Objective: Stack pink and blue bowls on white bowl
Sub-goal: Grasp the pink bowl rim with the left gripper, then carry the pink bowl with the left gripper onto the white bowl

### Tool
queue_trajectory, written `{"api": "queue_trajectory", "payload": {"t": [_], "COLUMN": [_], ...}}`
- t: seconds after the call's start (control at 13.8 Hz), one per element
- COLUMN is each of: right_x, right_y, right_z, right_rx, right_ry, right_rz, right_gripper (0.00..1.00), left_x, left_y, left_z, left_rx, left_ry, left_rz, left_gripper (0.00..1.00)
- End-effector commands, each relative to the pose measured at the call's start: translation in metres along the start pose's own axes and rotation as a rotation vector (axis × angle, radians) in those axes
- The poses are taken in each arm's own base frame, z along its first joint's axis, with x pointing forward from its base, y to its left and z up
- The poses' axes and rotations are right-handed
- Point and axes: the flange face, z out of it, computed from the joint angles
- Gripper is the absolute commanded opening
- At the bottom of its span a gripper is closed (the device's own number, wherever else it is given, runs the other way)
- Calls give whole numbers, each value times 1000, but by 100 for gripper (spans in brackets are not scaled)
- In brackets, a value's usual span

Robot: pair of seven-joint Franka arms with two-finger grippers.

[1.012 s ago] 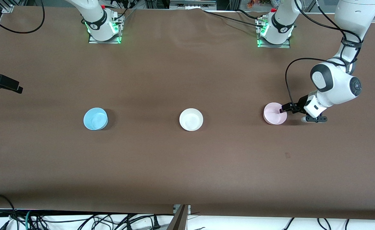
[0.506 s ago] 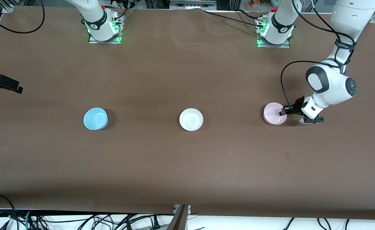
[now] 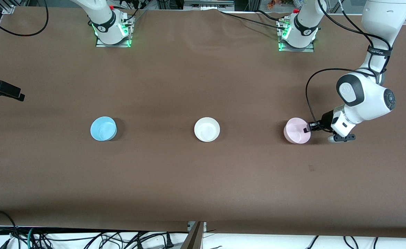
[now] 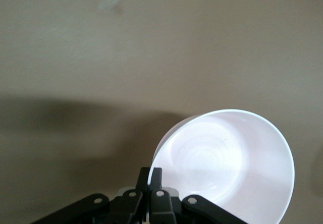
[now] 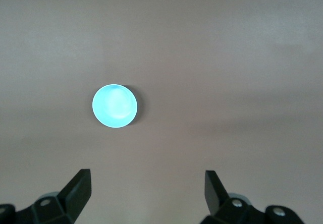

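Observation:
The pale pink bowl (image 3: 295, 130) is toward the left arm's end of the table. My left gripper (image 3: 307, 129) is shut on its rim, and the bowl is tilted and looks slightly raised. In the left wrist view the fingers (image 4: 156, 177) pinch the edge of the pink bowl (image 4: 227, 168). The white bowl (image 3: 206, 129) sits upright mid-table. The light blue bowl (image 3: 103, 128) sits toward the right arm's end. My right gripper (image 5: 147, 178) is open and empty, high over the table, with the blue bowl (image 5: 114, 106) well below it. It shows at the left edge of the front view.
My black right gripper (image 3: 3, 90) juts in at the table edge by the right arm's end. The arm bases (image 3: 113, 27) stand along the table's edge farthest from the front camera. Cables hang off the table's front edge.
My left gripper has shifted a little toward the front camera with the pink bowl in it. The bowl now sits lower in the front view and is tilted. The other bowls have not moved.

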Motion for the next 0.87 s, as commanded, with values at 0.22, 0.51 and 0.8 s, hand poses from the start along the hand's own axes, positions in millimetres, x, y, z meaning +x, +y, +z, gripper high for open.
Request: {"api": "queue_trajectory", "payload": {"t": [0.22, 0.51, 0.8], "right_x": [1, 1, 1], "right_y": [0, 0, 0], "right_z": [-5, -5, -5], "right_rx": [14, 14, 14], "right_ry": [-2, -2, -2], "right_rz": [15, 13, 13], "right_gripper": [99, 99, 99], "left_x": [-1, -7, -30], "left_y": [164, 256, 314], "left_z": [25, 58, 94], "left_rx": [-34, 29, 63], "left_ry": [-17, -7, -15], "left_rz": [-122, -185, -190], "left_gripper": [0, 0, 0]}}
